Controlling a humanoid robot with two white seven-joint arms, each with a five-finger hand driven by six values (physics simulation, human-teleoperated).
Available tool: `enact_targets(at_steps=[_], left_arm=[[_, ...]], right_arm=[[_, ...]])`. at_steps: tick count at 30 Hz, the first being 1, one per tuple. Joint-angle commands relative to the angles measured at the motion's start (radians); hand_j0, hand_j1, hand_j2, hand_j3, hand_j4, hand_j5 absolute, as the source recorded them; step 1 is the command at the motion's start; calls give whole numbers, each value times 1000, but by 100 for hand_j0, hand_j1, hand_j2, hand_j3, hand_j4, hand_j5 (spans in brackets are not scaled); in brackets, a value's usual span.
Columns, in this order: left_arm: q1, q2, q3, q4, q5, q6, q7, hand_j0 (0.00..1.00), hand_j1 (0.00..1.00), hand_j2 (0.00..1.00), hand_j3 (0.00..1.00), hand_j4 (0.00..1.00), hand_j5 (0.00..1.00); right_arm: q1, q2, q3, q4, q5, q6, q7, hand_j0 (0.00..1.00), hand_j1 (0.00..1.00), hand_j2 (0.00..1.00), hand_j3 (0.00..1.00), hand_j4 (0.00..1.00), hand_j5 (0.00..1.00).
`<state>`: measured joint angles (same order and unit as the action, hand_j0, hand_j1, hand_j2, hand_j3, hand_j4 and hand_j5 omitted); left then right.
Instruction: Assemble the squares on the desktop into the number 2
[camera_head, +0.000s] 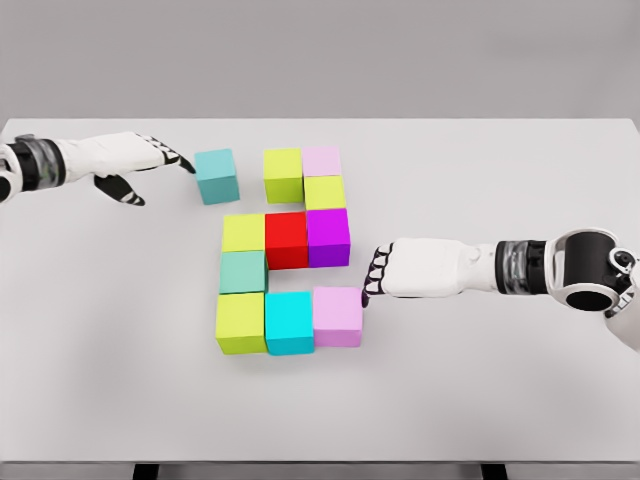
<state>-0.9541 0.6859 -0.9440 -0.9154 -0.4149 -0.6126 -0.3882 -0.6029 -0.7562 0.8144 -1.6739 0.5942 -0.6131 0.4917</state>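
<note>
Coloured cubes lie on the white table (480, 190). A yellow-green cube (283, 174), a pale pink cube (322, 160) and a yellow cube (325, 192) form the top. Below sit a yellow cube (243, 232), a red cube (286, 239) and a purple cube (328, 236), then a green-teal cube (243, 271). The bottom row is a lime cube (241, 322), a cyan cube (290, 322) and a pink cube (338, 316). A teal cube (216, 175) stands apart at the upper left. My left hand (150, 165) reaches it with fingers extended, fingertips touching its left side. My right hand (378, 272) has curled fingers against the pink cube's right side.
The table's front edge runs along the bottom of the view, its far edge along the top. Bare table surface lies to the right of the cubes and in front of them.
</note>
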Motion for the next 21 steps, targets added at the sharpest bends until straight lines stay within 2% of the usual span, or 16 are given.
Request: enact_targets(at_steps=[1, 4, 6, 7, 8, 12, 13, 15, 17, 19, 21], left_arm=[[0, -3, 2, -11, 5, 2, 0, 86, 86, 86, 86, 86, 86], [0, -2, 2, -25, 5, 2, 0, 86, 86, 86, 86, 86, 86], [0, 0, 4, -23, 5, 2, 0, 86, 86, 86, 86, 86, 86], [0, 0, 5, -20, 5, 2, 0, 86, 86, 86, 86, 86, 86], [-2, 0, 5, -14, 4, 2, 0, 86, 86, 86, 86, 86, 86], [-3, 0, 5, -7, 2, 2, 0, 86, 86, 86, 86, 86, 86], [-5, 0, 4, 0, 2, 2, 2, 86, 86, 86, 86, 86, 86], [-8, -3, 2, 18, 2, 2, 0, 86, 86, 86, 86, 86, 86], [-8, -9, 1, 36, 1, 2, 0, 86, 86, 86, 86, 86, 86], [-11, -20, 2, 52, -13, 2, 0, 86, 86, 86, 86, 86, 86], [-14, -29, 2, 66, -13, 2, 0, 87, 87, 87, 87, 87, 87]], right_arm=[[0, 0, -1, 0, -5, 2, 1, 69, 69, 69, 69, 69, 69], [0, -8, -26, 19, -5, 2, 1, 70, 70, 70, 70, 70, 70], [0, -25, -70, 26, -7, 2, 1, 75, 75, 75, 75, 75, 75], [2, -46, -110, 20, -11, 2, -2, 87, 87, 87, 87, 87, 87], [28, -68, -199, 20, -51, 2, -4, 100, 100, 100, 100, 100, 100], [236, -61, -595, -10, -151, 2, 8, 100, 100, 100, 100, 100, 100], [267, -66, -647, -15, -201, 2, 8, 100, 100, 100, 100, 100, 100], [276, -80, -658, -9, -281, 2, 8, 100, 100, 100, 100, 100, 100], [331, -72, -656, -15, -294, 2, 8, 100, 100, 100, 100, 100, 100], [353, -61, -655, -13, -292, 2, 8, 100, 100, 100, 100, 100, 100], [371, -12, -659, -9, -294, 2, 8, 100, 100, 100, 100, 100, 100]])
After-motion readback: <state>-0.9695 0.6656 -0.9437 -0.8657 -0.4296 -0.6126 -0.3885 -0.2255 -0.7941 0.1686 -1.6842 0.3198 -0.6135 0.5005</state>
